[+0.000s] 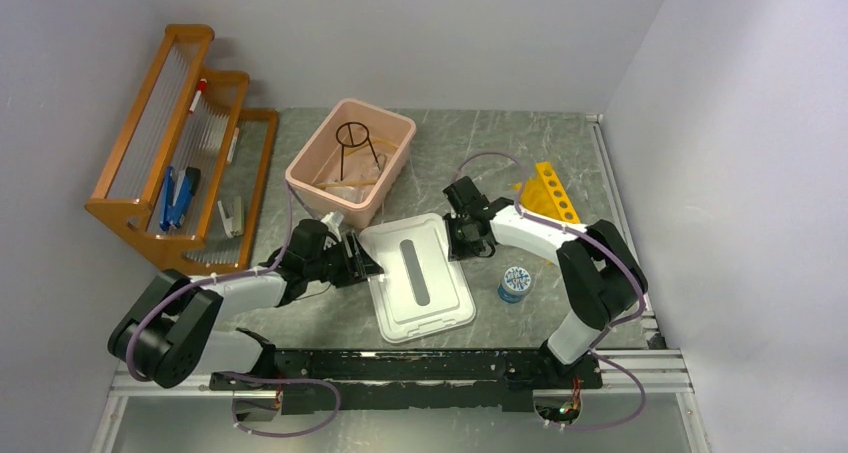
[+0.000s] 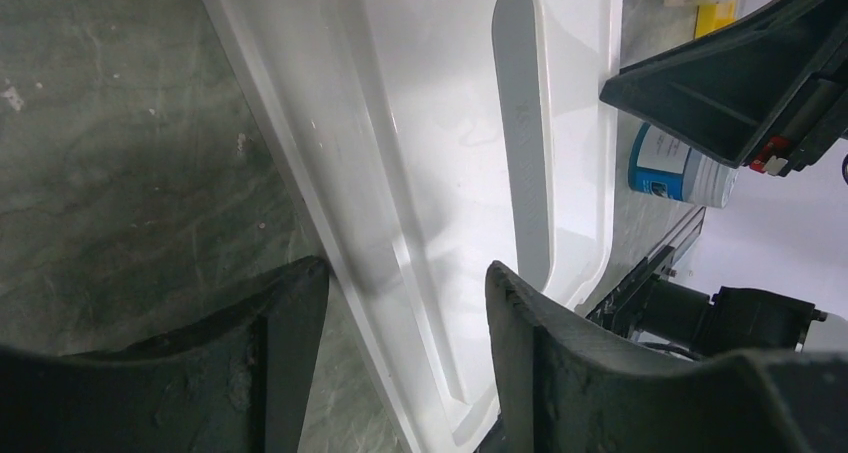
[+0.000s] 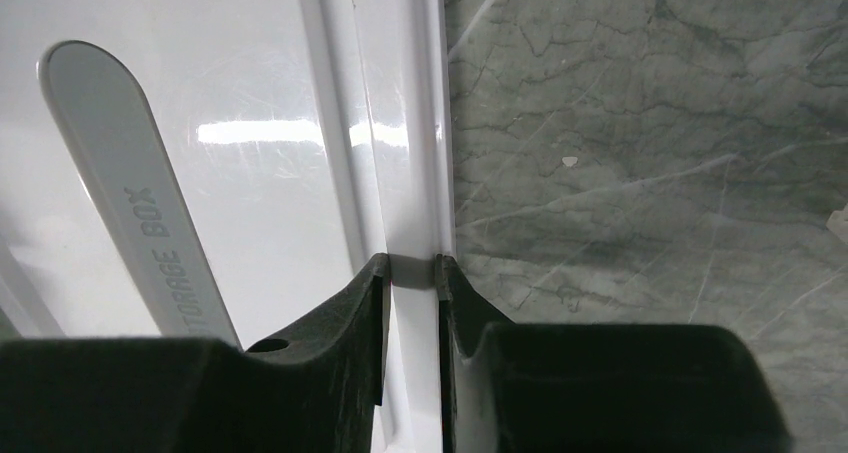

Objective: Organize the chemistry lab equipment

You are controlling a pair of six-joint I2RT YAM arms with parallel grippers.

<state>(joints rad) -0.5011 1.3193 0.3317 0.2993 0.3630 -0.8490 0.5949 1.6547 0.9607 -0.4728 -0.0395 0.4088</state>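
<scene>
The white lid (image 1: 415,278) lies flat on the table in front of the pink tub (image 1: 392,178). My right gripper (image 1: 462,238) is shut on the lid's right rim (image 3: 412,223), one finger on each side. My left gripper (image 1: 362,260) is open and straddles the lid's left rim (image 2: 330,223), with its fingers (image 2: 290,343) wide apart. A black wire tripod ring (image 1: 355,143) stands inside the tub with pale items under it. The yellow tube rack (image 1: 552,193) lies at the right. A blue-and-white round piece (image 1: 515,283) sits right of the lid and also shows in the left wrist view (image 2: 675,168).
The orange wooden rack (image 1: 150,173) with a blue stapler-like item (image 1: 178,198) stands at the far left. A metal rail (image 1: 400,368) runs along the table's near edge. Grey walls close in at the back and right.
</scene>
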